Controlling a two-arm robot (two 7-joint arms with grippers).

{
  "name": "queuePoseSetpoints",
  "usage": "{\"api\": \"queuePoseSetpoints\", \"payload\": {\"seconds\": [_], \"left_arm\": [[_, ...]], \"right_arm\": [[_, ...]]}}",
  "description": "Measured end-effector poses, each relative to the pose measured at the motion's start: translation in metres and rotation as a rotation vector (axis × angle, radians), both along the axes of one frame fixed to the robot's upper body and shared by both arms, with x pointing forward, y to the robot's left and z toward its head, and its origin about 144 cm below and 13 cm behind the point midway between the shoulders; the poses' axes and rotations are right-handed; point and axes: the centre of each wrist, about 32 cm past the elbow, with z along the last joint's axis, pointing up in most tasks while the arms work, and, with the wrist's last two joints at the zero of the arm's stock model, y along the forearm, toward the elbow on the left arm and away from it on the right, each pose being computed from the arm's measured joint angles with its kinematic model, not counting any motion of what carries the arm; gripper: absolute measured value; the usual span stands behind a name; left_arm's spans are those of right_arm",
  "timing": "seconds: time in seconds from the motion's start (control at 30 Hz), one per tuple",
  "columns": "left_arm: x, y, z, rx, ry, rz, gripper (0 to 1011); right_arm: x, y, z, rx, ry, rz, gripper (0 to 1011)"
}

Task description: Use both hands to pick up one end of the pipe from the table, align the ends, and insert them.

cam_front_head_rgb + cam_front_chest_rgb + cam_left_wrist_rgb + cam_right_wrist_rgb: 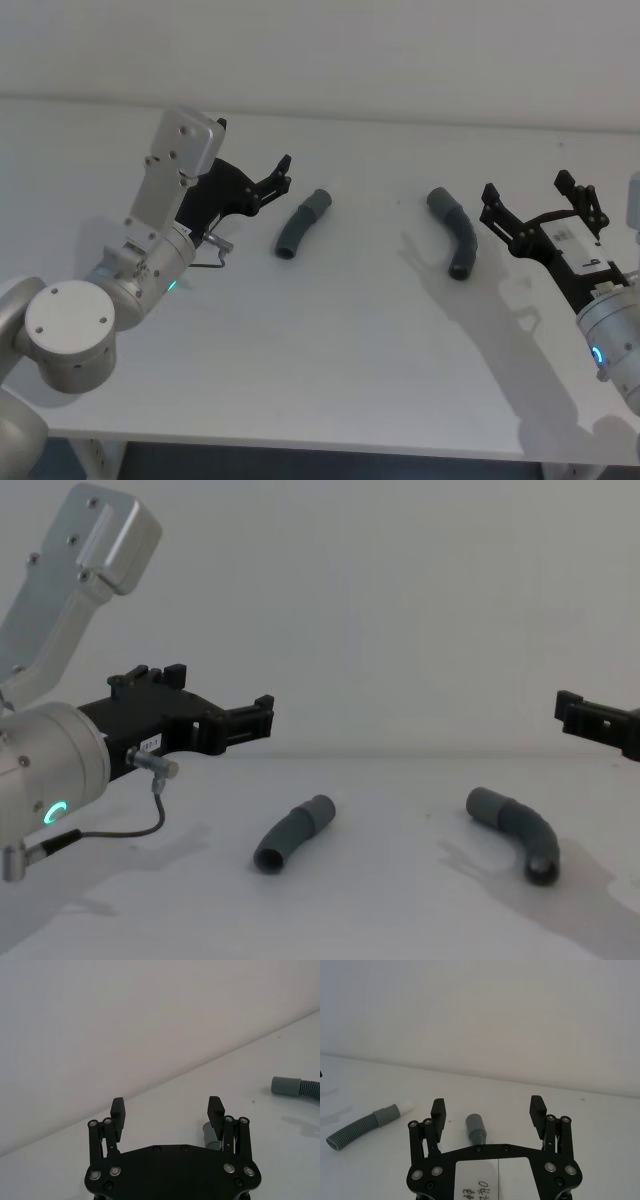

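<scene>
The left pipe piece [302, 223] and right pipe piece [455, 232] lie lengthwise on the table [350, 340], far ends leaning inward. The left gripper [284, 173] and right gripper [525, 187] gape empty.

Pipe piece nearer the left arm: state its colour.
Dark grey pipe piece, best seen in the head view.

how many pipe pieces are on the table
2. The left pipe piece lies on the table near the open left end effector. The right pipe piece lies apart from it, near the open right end effector. Nothing appears hidden.
</scene>
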Motion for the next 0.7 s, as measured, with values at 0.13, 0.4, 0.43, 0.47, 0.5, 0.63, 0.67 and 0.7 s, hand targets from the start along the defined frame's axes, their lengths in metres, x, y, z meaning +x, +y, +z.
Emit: {"api": "queuePoseSetpoints", "payload": {"seconds": [0.13, 0.4, 0.43, 0.47, 0.5, 0.63, 0.67, 0.7], "left_arm": [[0.0000, 0.0000, 0.0000, 0.000, 0.000, 0.000, 1001], [0.0000, 0.0000, 0.0000, 0.000, 0.000, 0.000, 1001], [0.0000, 0.0000, 0.0000, 0.000, 0.000, 0.000, 1001], [0.0000, 0.0000, 0.0000, 0.000, 0.000, 0.000, 1001], [0.0000, 0.0000, 0.0000, 0.000, 0.000, 0.000, 1001], [0.0000, 0.0000, 0.0000, 0.000, 0.000, 0.000, 1001], [0.0000, 0.0000, 0.0000, 0.000, 0.000, 0.000, 1001], [0.0000, 0.0000, 0.0000, 0.000, 0.000, 0.000, 1001]], "right_arm": [[0.0000, 0.0000, 0.0000, 0.000, 0.000, 0.000, 1001], [0.0000, 0.0000, 0.0000, 0.000, 0.000, 0.000, 1001], [0.0000, 0.0000, 0.0000, 0.000, 0.000, 0.000, 1001], [0.0000, 0.0000, 0.0000, 0.000, 0.000, 0.000, 1001], [0.0000, 0.0000, 0.0000, 0.000, 0.000, 0.000, 1001], [0.0000, 0.0000, 0.0000, 0.000, 0.000, 0.000, 1001], [0.0000, 0.0000, 0.0000, 0.000, 0.000, 0.000, 1001], [0.0000, 0.0000, 0.0000, 0.000, 0.000, 0.000, 1001]]}}
